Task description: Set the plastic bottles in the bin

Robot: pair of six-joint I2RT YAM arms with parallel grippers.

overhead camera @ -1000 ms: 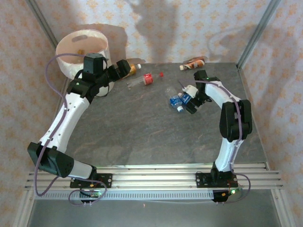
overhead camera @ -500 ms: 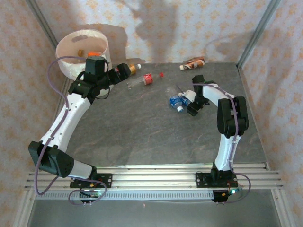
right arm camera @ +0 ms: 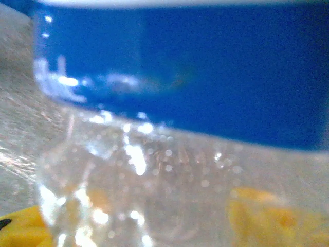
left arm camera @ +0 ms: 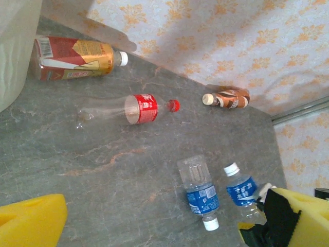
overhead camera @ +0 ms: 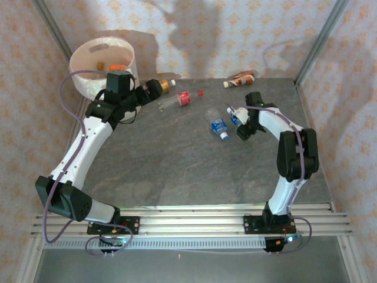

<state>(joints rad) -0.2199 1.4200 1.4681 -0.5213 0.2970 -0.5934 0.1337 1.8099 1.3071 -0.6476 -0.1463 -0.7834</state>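
Note:
The bin (overhead camera: 94,59) stands at the back left, and its pale wall (left arm camera: 10,56) fills one corner of the left wrist view. My left gripper (overhead camera: 154,88) (left arm camera: 164,218) hangs open and empty beside an orange-labelled bottle (overhead camera: 167,86) (left arm camera: 74,57). A red-labelled bottle (overhead camera: 180,99) (left arm camera: 136,108) and a blue-labelled bottle (overhead camera: 218,125) (left arm camera: 200,191) lie on the table. My right gripper (overhead camera: 242,122) (right arm camera: 149,221) is shut on a second blue-labelled bottle (overhead camera: 235,114) (left arm camera: 240,190) (right arm camera: 169,77). Its yellow pads (right arm camera: 262,213) show through the clear plastic.
A brown-labelled bottle (overhead camera: 240,79) (left arm camera: 230,99) lies by the back wall. A red cap (overhead camera: 201,92) sits on the red-labelled bottle. Something orange (overhead camera: 118,66) lies inside the bin. The dark stone table (overhead camera: 177,171) is bare towards the front.
My right gripper has closed on one blue-labelled bottle and drawn it right, away from the other. The left arm shifted slightly and stayed open.

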